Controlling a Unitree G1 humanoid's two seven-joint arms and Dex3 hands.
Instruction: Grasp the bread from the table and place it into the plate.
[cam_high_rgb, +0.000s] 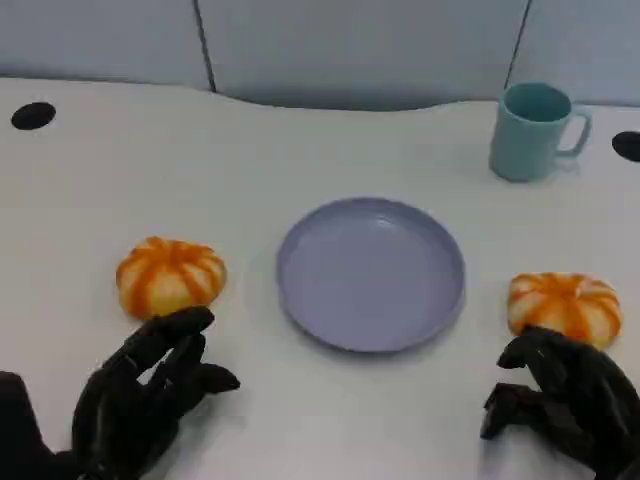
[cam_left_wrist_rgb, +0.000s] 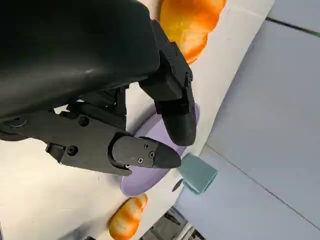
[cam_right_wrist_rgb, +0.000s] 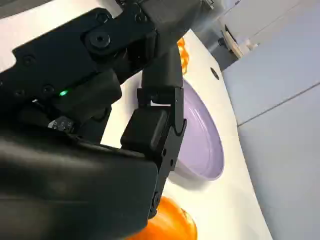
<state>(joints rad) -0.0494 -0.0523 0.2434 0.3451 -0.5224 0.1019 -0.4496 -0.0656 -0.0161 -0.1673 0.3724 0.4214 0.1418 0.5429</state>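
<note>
You have two round orange-and-white striped bread rolls on the white table (cam_high_rgb: 300, 120), one on either side of the shallow round lavender plate (cam_high_rgb: 371, 272). The left roll (cam_high_rgb: 169, 275) sits just beyond your left hand (cam_high_rgb: 150, 395); the right roll (cam_high_rgb: 564, 306) sits just beyond your right hand (cam_high_rgb: 565, 400), whose fingertips look close to its near edge, possibly touching.

Neither hand holds anything: the left has its fingers apart and loosely curved, and the right has its fingers curled downward but empty.

I judge the step in hand to be the reach and grasp. Pick one roll and commit. Bring the hand over the top of it, spread the fingers wide enough to straddle its dome, and close gently, since the bread will likely squash under a hard squeeze. Lift clear of the plate's rim before you carry it inward, then lower it onto the flat centre.

Count: two rolls, one plate, and one pale teal ceramic mug (cam_high_rgb: 535, 130) standing upright at the far right, well apart from your path.
</note>
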